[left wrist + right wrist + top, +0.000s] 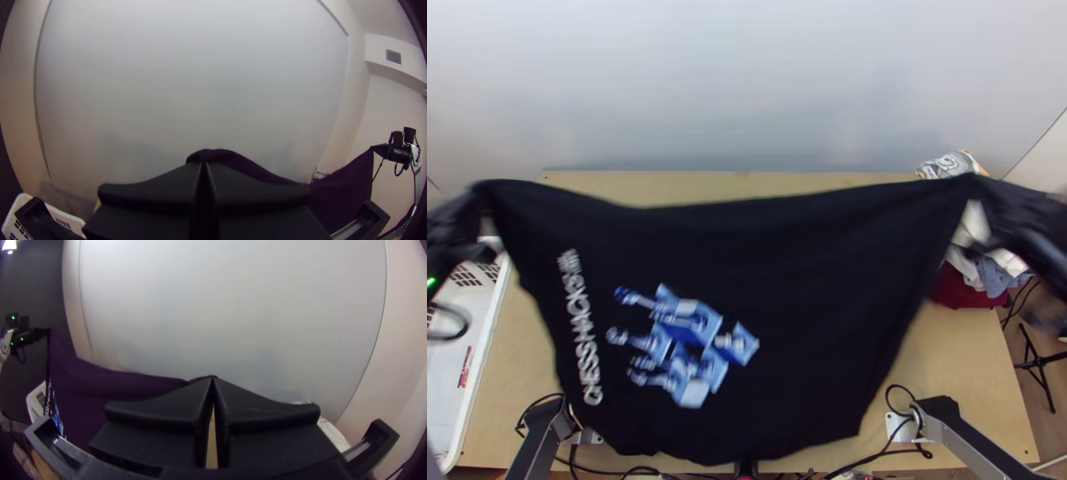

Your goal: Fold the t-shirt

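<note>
High over the counter [959,360] hangs the black t-shirt [811,304], spread wide, its blue print turned sideways. Above the counter's left side, the left hand [204,165] is closed on one upper corner; above its right side, the right hand [212,380] pinches the other. They are well apart probably so that the upper edge is drawn out and the loose part falls flat toward the counter's near edge. Next, I think, the cloth should be laid evenly on the counter, otherwise creases may form.
</note>
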Controlling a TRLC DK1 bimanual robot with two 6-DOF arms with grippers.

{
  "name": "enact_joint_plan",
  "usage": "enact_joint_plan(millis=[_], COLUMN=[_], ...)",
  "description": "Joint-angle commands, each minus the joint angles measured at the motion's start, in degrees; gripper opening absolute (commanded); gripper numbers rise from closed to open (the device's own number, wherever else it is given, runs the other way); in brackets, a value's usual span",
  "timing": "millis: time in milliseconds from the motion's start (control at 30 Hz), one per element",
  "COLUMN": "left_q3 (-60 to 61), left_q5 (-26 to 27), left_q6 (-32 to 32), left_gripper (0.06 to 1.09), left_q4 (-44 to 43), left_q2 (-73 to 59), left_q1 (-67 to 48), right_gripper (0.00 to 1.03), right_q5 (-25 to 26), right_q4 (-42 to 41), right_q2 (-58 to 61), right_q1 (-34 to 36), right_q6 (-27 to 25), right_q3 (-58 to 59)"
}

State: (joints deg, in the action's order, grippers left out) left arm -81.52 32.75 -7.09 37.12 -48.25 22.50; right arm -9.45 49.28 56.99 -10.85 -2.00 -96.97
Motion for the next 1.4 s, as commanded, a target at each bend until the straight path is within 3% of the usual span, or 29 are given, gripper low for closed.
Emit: enact_joint_plan(millis=[0,167,300,433,633,900,1067,1367], left_q3=[18.15,19.2,13.84,8.3,-1.45,-18.68,-16.13,-11.12], left_q5=[-0.23,-10.16,-10.52,-10.69,-13.24,-13.59,-13.86,-15.35], left_q6=[4.19,5.69,5.42,6.39,7.62,8.67,12.89,20.19], left_gripper=[0.1,0.1,0.1,0.1,0.1,0.1,0.1,0.1], left_q4=[-7.5,-14.01,-15.24,-14.89,-13.83,-5.31,-4.08,2.78], left_q2=[-9.67,-19.78,-31.56,-42.19,-52.47,-66.36,-68.38,-66.27], left_q1=[-6.07,-18.99,-19.69,-19.51,-18.2,-15.47,-16.53,-16.61], right_gripper=[0.03,0.03,0.03,0.03,0.03,0.03,0.03,0.03], right_q5=[0.14,0.05,0.05,0.14,1.72,5.5,6.11,6.03], right_q4=[-7.79,-14.65,-14.12,-6.47,-6.21,-6.12,1.44,8.91], right_q2=[9.89,25.98,37.93,49.8,62.1,68.78,72.3,69.48], right_q1=[5.49,8.22,6.81,4.0,4.17,3.82,0.74,-0.84], right_q6=[-11.18,-12.15,-11.71,-13.03,-11.1,-6.61,-9.87,-9.78], right_q3=[20.24,20.15,11.01,-0.77,-12.81,-26.87,-26.69,-19.93])
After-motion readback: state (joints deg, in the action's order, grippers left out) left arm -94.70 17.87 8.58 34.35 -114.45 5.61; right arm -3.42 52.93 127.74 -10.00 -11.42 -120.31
